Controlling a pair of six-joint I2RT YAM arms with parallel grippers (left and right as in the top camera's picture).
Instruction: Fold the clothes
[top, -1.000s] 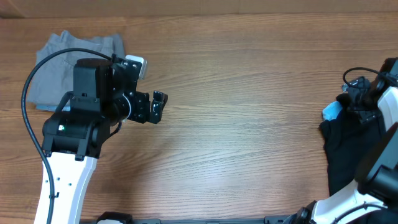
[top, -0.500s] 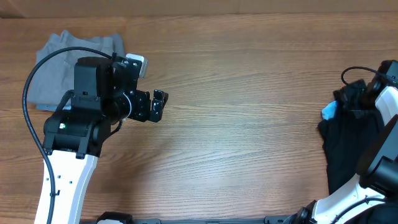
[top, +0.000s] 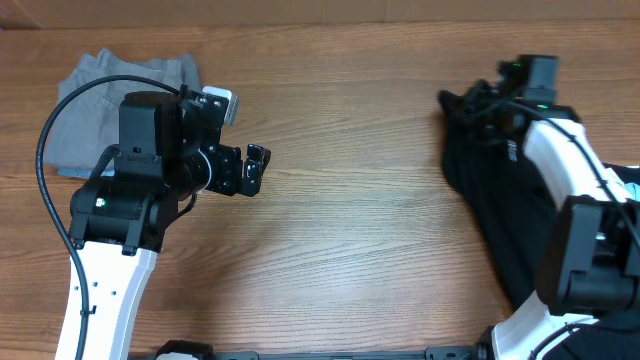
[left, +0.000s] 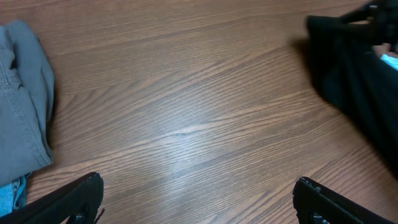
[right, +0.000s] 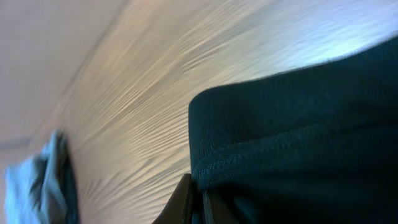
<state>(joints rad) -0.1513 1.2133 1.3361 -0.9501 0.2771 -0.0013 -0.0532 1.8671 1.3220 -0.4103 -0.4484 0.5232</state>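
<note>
A black shirt (top: 490, 200) lies bunched along the right side of the table, stretched from the front edge up toward the back. My right gripper (top: 468, 103) is shut on its upper edge. In the right wrist view the dark hem (right: 298, 137) is pinched between the right gripper (right: 198, 202) jaws. The shirt also shows at the right of the left wrist view (left: 354, 87). A folded grey garment (top: 120, 90) rests at the back left. My left gripper (top: 255, 170) hovers just right of it, open and empty, with its fingers wide apart over bare wood (left: 199, 193).
The wooden table (top: 350, 220) spreads between the two arms. The grey garment's edge (left: 25, 106) shows at the left of the left wrist view, with a bit of blue fabric (left: 7, 193) under it. The left arm's cable (top: 50, 140) loops over the grey garment.
The right gripper has shut on the black shirt and pulled it left and toward the back, stretching the fabric out over the table. The left arm has not moved.
</note>
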